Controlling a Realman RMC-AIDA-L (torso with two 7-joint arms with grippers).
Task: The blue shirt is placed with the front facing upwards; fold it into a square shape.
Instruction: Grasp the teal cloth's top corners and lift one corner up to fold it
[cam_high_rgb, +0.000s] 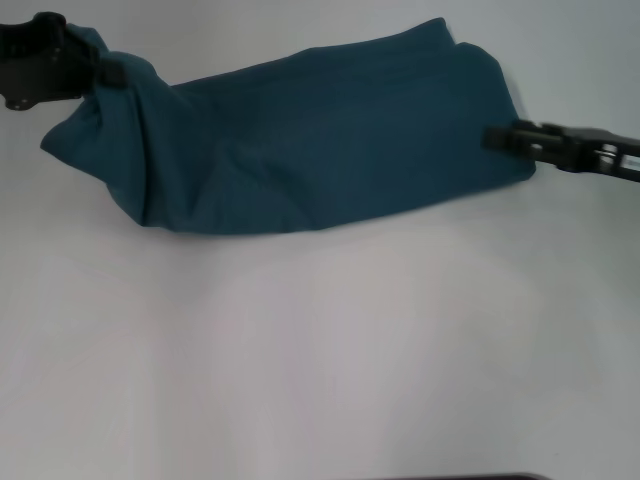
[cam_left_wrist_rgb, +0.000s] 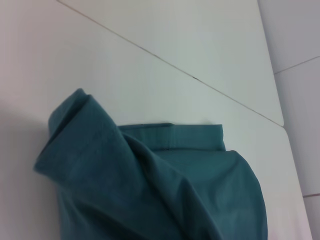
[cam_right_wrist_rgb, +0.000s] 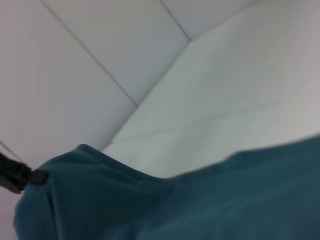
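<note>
The blue shirt lies as a long teal band across the far half of the white table, plain cloth upward, no lettering showing. My left gripper is at the shirt's left end, shut on a bunched, raised fold of cloth. My right gripper reaches in low from the right, its dark tip lying over the shirt's right end, not holding the cloth. In the right wrist view the shirt fills the near part, with the left gripper far off at its end.
Bare white tabletop stretches in front of the shirt to the near edge. A table edge and pale floor tiles show beyond the cloth in the left wrist view.
</note>
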